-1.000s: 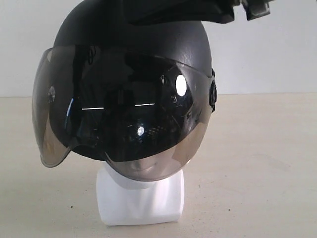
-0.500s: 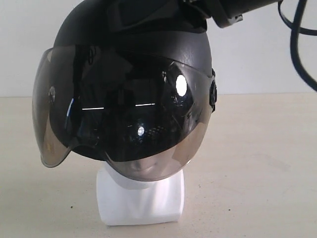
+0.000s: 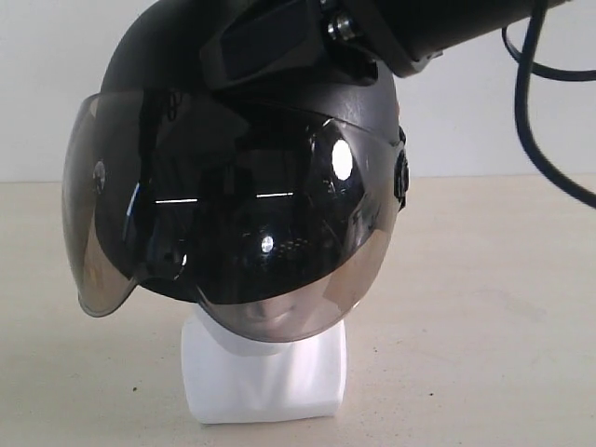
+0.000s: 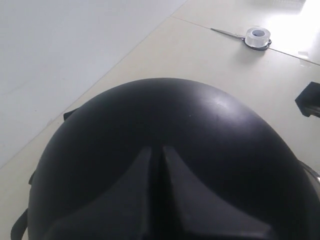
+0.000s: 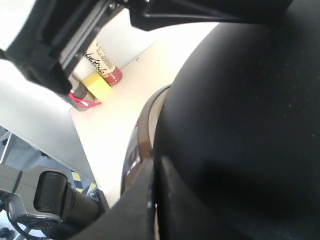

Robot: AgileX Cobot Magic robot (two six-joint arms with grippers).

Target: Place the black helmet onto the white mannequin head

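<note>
The black helmet [image 3: 251, 102] sits over the white mannequin head [image 3: 265, 377], its smoky visor [image 3: 233, 223] covering the face. Only the chin and the blocky neck base show below. My right gripper [image 3: 265, 42] reaches in from the upper right and lies on the helmet's crown above the visor. In the right wrist view it [image 5: 156, 162] is shut, pressed along the shell [image 5: 240, 125] beside the visor's rim. My left gripper [image 4: 156, 148] is shut too, its tips resting on the rounded crown [image 4: 200, 125], nothing between them. It is hidden in the exterior view.
The beige table [image 3: 484, 307] stretches round the head. A tape roll [image 4: 257, 37] lies far off. A yellow block [image 5: 97, 85], a labelled bottle [image 5: 105, 62] and a pink item [image 5: 85, 102] stand near the table edge. A black cable [image 3: 526, 112] hangs at the right.
The right arm has swung down and leftward across the helmet's top, bringing the gripper onto the crown. The helmet and head have hardly shifted.
</note>
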